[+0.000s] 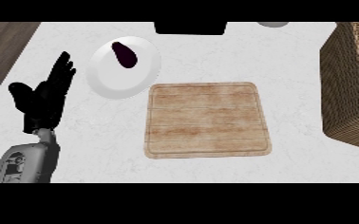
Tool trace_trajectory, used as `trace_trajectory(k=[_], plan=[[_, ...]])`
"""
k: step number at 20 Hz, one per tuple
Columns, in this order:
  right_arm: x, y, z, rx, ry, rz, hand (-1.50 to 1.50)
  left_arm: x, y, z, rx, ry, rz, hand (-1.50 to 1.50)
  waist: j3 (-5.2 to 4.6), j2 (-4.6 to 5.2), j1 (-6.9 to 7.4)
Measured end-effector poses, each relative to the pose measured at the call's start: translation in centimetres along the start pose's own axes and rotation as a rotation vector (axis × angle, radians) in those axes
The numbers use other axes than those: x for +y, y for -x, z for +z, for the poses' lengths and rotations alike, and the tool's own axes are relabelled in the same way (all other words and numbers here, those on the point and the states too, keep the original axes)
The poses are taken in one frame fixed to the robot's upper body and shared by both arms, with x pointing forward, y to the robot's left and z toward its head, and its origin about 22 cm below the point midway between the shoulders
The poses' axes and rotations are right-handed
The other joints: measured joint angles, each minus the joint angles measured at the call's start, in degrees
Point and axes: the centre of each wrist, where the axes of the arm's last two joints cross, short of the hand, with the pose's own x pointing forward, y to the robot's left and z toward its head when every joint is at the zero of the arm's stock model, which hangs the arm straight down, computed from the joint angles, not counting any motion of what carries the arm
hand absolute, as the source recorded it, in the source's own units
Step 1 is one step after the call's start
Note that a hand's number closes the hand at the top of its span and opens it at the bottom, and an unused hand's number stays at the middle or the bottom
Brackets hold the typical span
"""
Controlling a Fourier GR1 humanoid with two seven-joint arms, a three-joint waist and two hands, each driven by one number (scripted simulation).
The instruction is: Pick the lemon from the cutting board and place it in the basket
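Black left hand rests open at the left of the counter, fingers straight, holding nothing. Next right, white plate with a dark purple eggplant on it. Wooden cutting board mid-counter. Woven basket at the right edge. I can't tell where the lemon is.

Left hand rests open at left edge. Cutting board sits centre, plate with eggplant just beside it. Basket far right.
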Motion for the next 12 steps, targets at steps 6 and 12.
trace_trajectory(k=[6,12], plan=[[1.3,0.4,-0.1,0.005,0.002,0.004,1.50,-0.3,0.7,0.0,0.000,-0.004,-0.004,0.00,0.03,0.02,-0.11],[2.4,0.9,0.2,0.020,-0.008,0.047,1.50,-0.1,0.1,0.2,-0.002,-0.001,-0.003,0.00,0.03,0.07,0.23]])
